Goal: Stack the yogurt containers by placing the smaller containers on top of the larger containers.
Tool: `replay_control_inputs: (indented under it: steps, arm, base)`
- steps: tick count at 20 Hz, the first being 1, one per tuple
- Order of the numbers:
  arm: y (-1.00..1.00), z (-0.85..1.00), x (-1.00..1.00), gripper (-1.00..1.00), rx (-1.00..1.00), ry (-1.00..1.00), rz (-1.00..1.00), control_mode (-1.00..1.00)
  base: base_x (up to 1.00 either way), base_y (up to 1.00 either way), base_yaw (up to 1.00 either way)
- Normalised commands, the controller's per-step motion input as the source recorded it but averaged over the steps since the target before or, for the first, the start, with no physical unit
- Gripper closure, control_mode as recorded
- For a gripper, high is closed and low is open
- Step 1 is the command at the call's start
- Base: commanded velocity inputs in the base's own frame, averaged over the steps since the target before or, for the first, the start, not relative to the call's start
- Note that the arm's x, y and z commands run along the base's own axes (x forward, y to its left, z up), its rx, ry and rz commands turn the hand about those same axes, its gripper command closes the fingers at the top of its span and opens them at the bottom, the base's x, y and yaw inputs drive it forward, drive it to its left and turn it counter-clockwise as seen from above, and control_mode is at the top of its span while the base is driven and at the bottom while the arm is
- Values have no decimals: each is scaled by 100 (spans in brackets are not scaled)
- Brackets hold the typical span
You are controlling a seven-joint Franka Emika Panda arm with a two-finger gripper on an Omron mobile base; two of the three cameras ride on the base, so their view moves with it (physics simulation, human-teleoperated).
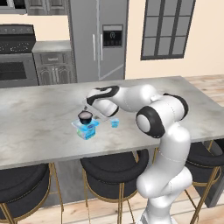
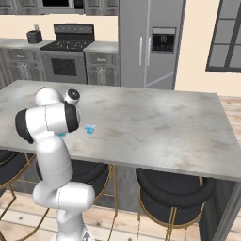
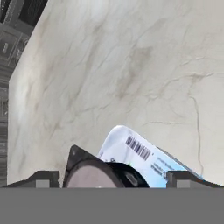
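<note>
The blue boxy pack (image 1: 87,130) lies on the marble island counter (image 1: 39,118). On its whitish top stands the small black round cup (image 1: 85,117). My gripper (image 1: 89,111) hangs right over that cup. In the hand view the gripper (image 3: 113,178) is open, its fingertips (image 3: 41,178) set wide on either side of the black cup (image 3: 98,173), which rests on the barcode-labelled pack (image 3: 144,154). The tiny light-blue cup (image 1: 114,123) sits alone on the counter just right of the pack, and in the right base view the same tiny cup (image 2: 89,128) shows beside my arm.
Black round stools (image 1: 109,168) stand under the counter's near edge. A steel fridge (image 1: 98,39) and an oven range (image 1: 17,57) line the back wall. Bare marble (image 2: 160,122) stretches to the right of the cups.
</note>
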Motion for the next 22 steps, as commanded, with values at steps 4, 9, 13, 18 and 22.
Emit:
replay_control_inputs:
  steps: [4,9,13,18,22]
  arm:
    - [-40,0,-3,-100,0,0,0,-100]
    - [-48,0,-3,-100,0,0,1,-100]
    - [-34,0,-30,-100,-14,0,10,-100]
    - [-18,0,-20,-100,-18,0,6,-100]
    - [-9,0,-1,-100,-19,0,1,-100]
  base:
    - [0,0,0]
    - [0,0,0]
    - [0,0,0]
    - [0,0,0]
    - [0,0,0]
